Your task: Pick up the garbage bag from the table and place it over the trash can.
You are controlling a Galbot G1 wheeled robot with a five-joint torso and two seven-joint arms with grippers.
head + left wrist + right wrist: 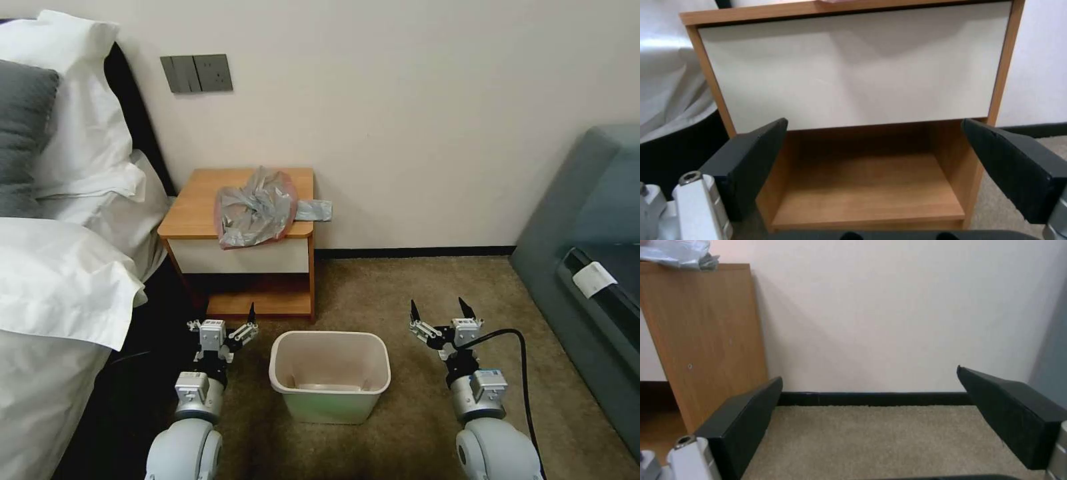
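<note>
Jaws spread wide on left gripper [223,320] and right gripper [440,310], flanking cream plastic trash can [330,393], crumpled grey garbage bag [257,207] on orange-brown wooden table [193,213].

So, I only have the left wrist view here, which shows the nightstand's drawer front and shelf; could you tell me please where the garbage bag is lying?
Observer: The garbage bag lies crumpled on the table, toward its right half, with one end hanging past the right edge.
Operator: Thank you. Where is the trash can?
Observer: The trash can stands upright on the carpet in front of the table, between the two arms.
Operator: And the right gripper?
Observer: The right gripper hovers low to the right of the can, fingers open, holding nothing.
Operator: Is the left gripper near the bag?
Observer: No, the left gripper is down by the shelf, well below it.
</note>
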